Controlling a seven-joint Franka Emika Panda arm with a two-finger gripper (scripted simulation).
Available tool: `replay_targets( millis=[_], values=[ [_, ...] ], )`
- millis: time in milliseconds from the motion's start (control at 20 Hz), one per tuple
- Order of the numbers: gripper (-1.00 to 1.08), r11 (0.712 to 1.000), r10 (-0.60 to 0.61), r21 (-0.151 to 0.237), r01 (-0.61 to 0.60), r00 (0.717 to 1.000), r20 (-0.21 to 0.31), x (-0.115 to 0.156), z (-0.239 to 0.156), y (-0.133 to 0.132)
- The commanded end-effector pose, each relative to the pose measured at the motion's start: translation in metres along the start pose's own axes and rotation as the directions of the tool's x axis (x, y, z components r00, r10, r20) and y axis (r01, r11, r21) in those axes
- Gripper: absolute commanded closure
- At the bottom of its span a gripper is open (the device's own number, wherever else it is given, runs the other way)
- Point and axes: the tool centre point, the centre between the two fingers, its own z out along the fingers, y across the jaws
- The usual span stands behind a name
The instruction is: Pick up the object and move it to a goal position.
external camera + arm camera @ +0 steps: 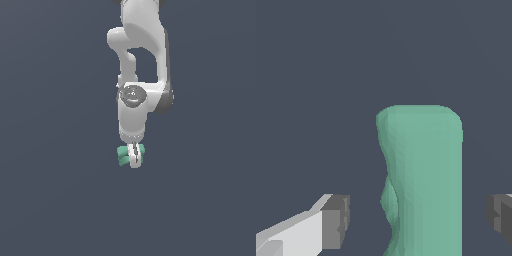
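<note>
From my station the biggest thing on screen is the white Panda arm point(141, 60), coming down from the top centre of the exterior view and ending just below the middle of the frame, all against a flat slate-grey counter point(55, 200) with nothing else I can make out on it. No goal marker shows in either view, so I cannot say where the drop-off lies. At the arm's lower end sits the tool point(134, 159), and the teal-green object point(122, 155) peeks out on both sides of it, so the tool is down at the object's level and straddling it. In the wrist view the object point(423, 180) stands between the two dark finger pads point(336, 221), its long axis running away from the camera and across the line on which the jaws close. That is the relation I care about: closing would pinch it across its narrow width. The tool is wide open, with clear gaps between each pad and the object, and it holds nothing yet. I judge the next step is to close.
</note>
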Motion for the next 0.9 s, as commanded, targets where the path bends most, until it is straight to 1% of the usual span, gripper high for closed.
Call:
replay_targets(
  millis=[0,250,300,850],
  values=[
    [-0.92,1.0,0.001,0.0,-0.001,1.0,0.0,0.0001,0.0107,0.0002],
    [-0.92,1.0,0.001,0.0,-0.001,1.0,0.0,0.0,0.0165,-0.0011],
    [1.08,1.0,0.001,0.0,-0.001,1.0,0.0,0.0,0.0165,-0.0011],
    [1.08,1.0,0.001,0.0,-0.001,1.0,0.0,-0.0005,0.0162,-0.001]
  ],
)
